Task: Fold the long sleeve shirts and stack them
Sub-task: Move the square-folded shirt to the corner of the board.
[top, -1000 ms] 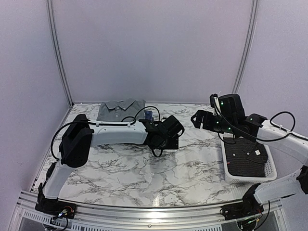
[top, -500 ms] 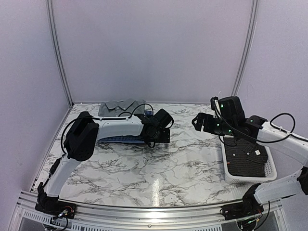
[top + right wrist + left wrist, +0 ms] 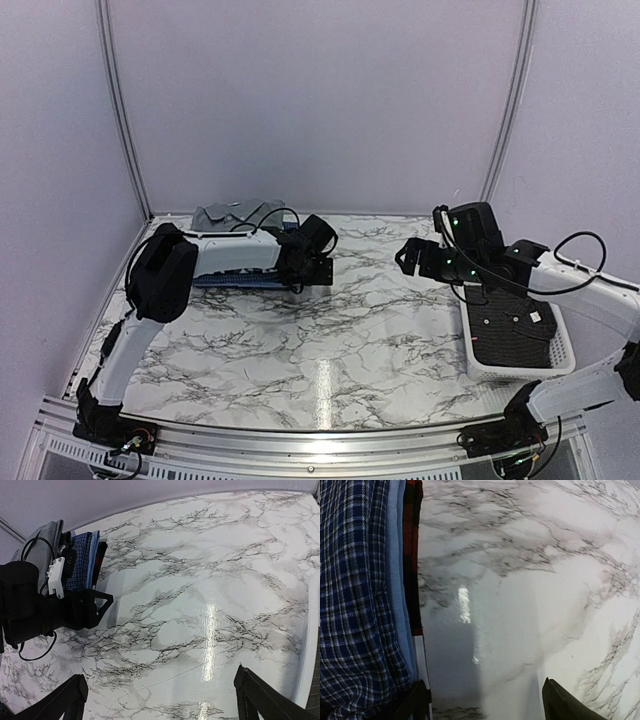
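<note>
A folded stack of long sleeve shirts lies at the back left of the table. In the left wrist view its edge shows a blue checked shirt [image 3: 350, 605] over a plain blue one [image 3: 395, 580] and a red-and-black one [image 3: 412, 555]. My left gripper [image 3: 485, 706] [image 3: 318, 268] is open over bare marble. Its left finger [image 3: 415, 702] is against the stack's side. Behind the stack, a grey shirt [image 3: 235, 215] [image 3: 42, 542] lies rumpled. My right gripper [image 3: 165, 700] [image 3: 408, 256] hangs open and empty above the table's right half. A dark charcoal shirt [image 3: 512, 328] lies in the basket.
The white slatted basket [image 3: 565, 362] stands at the right edge, under my right arm. Its rim [image 3: 312, 630] shows at the right of the right wrist view. The left arm [image 3: 235, 255] stretches over the stack. Grey walls close the table at the back and sides.
My left gripper has swept back and to the left, sliding the folded stack with it. The grey shirt has bunched up toward the back wall. The right gripper dropped slightly.
</note>
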Motion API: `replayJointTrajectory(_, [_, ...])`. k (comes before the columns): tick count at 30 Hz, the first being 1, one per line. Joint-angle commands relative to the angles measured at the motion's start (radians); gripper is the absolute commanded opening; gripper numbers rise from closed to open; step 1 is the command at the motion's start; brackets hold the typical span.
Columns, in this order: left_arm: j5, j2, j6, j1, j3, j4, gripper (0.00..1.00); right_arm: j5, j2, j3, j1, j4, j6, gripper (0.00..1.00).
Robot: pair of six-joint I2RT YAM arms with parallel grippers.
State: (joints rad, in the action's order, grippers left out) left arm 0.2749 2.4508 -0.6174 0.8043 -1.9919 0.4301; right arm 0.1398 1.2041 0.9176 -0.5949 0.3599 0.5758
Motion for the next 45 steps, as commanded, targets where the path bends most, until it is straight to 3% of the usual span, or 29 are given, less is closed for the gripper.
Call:
replayJointTrajectory(1, [0.029,-0.012,0.053,-0.125,0.034,0.058,0.82,-0.006,0.012,0.025,0.011,-0.002,0.010,0.99])
replayJointTrajectory(12, [-0.081,-0.015,0.165,-0.318,0.027,0.052,0.80,-0.005,0.021,0.026,0.011,0.007,0.007,0.99])
replayJointTrajectory(23, [-0.127,-0.030,0.261,-0.419,0.065,0.051,0.80,0.003,0.033,0.022,0.011,0.008,-0.004,0.99])
replayJointTrajectory(39, [-0.173,-0.120,0.339,-0.425,0.094,0.049,0.80,0.012,0.021,0.008,0.012,0.007,-0.008,0.98])
replayJointTrajectory(45, [-0.214,-0.211,0.379,-0.371,0.085,0.047,0.81,0.023,0.021,0.022,0.011,0.005,-0.015,0.99])
